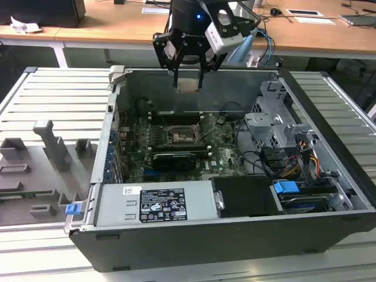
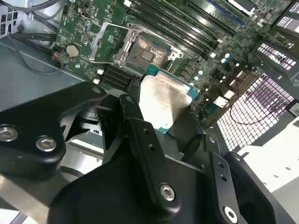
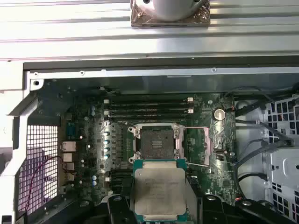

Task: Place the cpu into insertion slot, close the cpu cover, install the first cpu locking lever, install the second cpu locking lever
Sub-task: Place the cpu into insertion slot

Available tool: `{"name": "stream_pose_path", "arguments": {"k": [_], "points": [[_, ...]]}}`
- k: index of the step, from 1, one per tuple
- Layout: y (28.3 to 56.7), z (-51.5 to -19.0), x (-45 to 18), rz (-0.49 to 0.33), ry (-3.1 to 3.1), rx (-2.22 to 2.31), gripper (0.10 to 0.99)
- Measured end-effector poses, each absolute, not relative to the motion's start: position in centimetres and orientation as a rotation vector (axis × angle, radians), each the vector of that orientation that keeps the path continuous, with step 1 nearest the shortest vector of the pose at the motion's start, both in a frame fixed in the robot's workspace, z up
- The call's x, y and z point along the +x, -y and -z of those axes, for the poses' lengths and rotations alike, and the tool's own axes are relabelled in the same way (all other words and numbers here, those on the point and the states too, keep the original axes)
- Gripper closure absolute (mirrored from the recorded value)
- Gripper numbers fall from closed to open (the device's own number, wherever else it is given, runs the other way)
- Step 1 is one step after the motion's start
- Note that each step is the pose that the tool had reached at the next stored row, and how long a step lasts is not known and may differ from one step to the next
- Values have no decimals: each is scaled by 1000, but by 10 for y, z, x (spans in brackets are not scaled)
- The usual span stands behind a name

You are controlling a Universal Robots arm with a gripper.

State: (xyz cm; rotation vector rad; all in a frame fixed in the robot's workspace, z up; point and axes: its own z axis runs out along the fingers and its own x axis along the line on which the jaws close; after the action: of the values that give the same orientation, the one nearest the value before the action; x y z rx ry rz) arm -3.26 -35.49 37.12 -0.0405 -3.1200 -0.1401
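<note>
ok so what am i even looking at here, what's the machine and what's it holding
It is a robot arm working over an open computer case. The exterior view watches the whole scene from off the arm. Both wrist views come from cameras riding on the arm, looking past its gripper. The gripper is shut on the cpu, a flat silvery chip, held above the motherboard. Below sits the insertion slot, a square black socket, empty, with the cpu cover swung open beside it.
</note>
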Motion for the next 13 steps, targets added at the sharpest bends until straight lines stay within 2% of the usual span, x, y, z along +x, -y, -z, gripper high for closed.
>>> {"name": "stream_pose_path", "arguments": {"k": [13], "points": [[355,-367,-33,141,3120,-154,557]]}}
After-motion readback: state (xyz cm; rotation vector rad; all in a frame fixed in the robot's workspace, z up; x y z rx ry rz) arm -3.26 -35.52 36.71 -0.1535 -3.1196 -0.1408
